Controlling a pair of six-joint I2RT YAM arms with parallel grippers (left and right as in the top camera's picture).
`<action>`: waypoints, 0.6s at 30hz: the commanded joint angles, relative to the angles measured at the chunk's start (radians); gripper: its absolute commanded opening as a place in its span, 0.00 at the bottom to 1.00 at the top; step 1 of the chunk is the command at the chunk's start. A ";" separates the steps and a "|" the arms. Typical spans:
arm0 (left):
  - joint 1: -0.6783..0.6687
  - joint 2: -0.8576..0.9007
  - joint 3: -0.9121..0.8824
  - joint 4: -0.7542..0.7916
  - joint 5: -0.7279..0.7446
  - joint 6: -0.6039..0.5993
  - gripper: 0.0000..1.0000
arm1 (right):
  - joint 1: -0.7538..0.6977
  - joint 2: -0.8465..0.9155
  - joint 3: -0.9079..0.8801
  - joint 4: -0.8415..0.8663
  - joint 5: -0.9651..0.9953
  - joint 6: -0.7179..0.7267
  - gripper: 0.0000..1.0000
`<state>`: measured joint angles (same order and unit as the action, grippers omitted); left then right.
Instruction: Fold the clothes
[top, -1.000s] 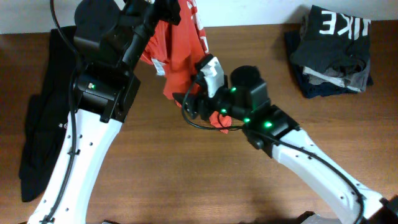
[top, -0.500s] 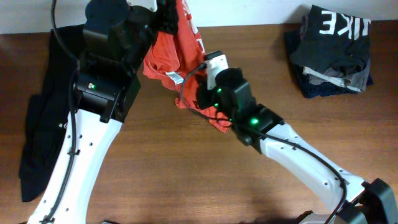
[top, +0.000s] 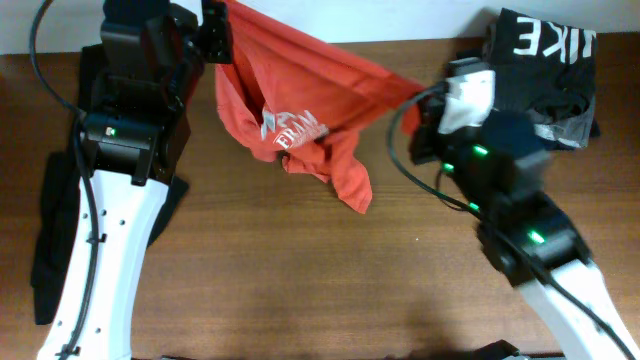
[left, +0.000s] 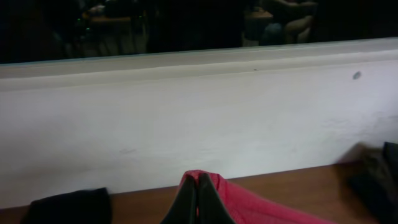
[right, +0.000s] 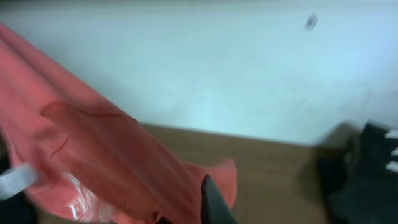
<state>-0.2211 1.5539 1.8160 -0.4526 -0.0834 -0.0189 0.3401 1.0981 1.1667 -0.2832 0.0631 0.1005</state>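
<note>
T-shirt (top: 300, 110) soft, light, sagging mid-span. We read left gripper (left: 198, 194) jaws pinched on one edge, right gripper (top: 420, 92) clamped opposite. Best hold: shoulder seams.

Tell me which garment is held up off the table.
The red-orange T-shirt, stretched between the left gripper and right gripper; the long black garment and the folded stack lie on the table.
</note>
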 joint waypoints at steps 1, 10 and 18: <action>0.020 -0.023 0.019 0.017 -0.009 0.020 0.01 | -0.047 -0.103 0.053 -0.032 0.037 -0.047 0.04; -0.015 -0.136 0.019 0.023 0.121 0.020 0.01 | -0.087 -0.301 0.154 -0.167 0.063 -0.108 0.04; -0.054 -0.285 0.019 0.024 0.262 0.019 0.01 | -0.087 -0.376 0.278 -0.306 0.065 -0.120 0.04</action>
<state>-0.2886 1.3212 1.8160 -0.4309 0.1841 -0.0189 0.2756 0.7597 1.3766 -0.5621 0.0525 -0.0124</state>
